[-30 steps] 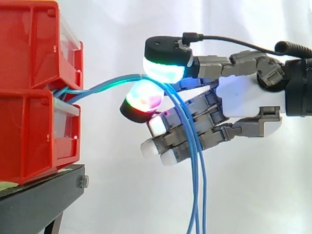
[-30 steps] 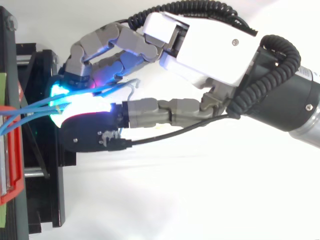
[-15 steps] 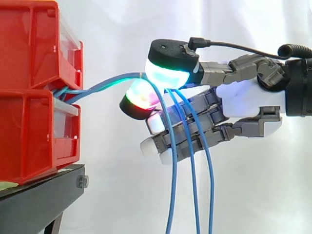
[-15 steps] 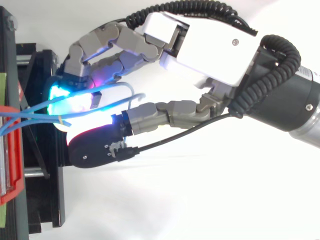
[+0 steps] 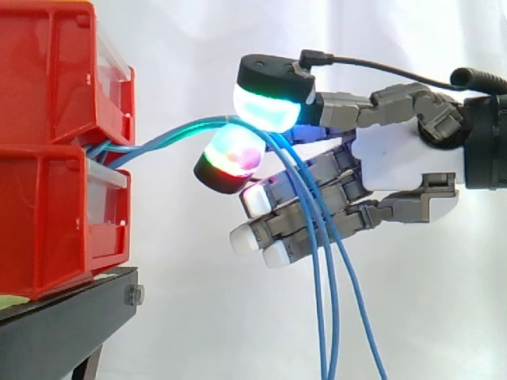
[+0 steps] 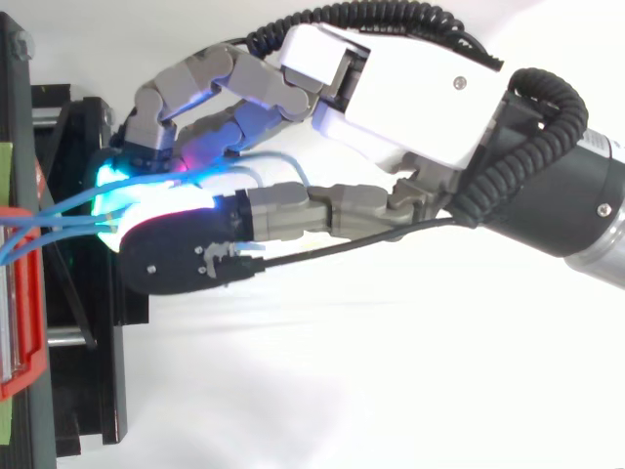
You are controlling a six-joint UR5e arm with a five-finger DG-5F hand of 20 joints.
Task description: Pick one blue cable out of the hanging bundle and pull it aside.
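Three blue cables [image 5: 162, 136] from red bins [image 5: 55, 198] pinched between glowing pads of hand [image 5: 396, 158], drooping across fingers.

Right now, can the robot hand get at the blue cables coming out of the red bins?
Probably yes: the robot hand is at the blue cables, its cyan and red pads apparently pinching them a little out from the red bins, with nothing in between.

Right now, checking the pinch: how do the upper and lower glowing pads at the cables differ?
The upper pad glows cyan-green; the lower pad glows red and magenta. The upper pad faces down above the blue cables; the lower pad tilts up beneath them. Both belong to the hand and have black backs.
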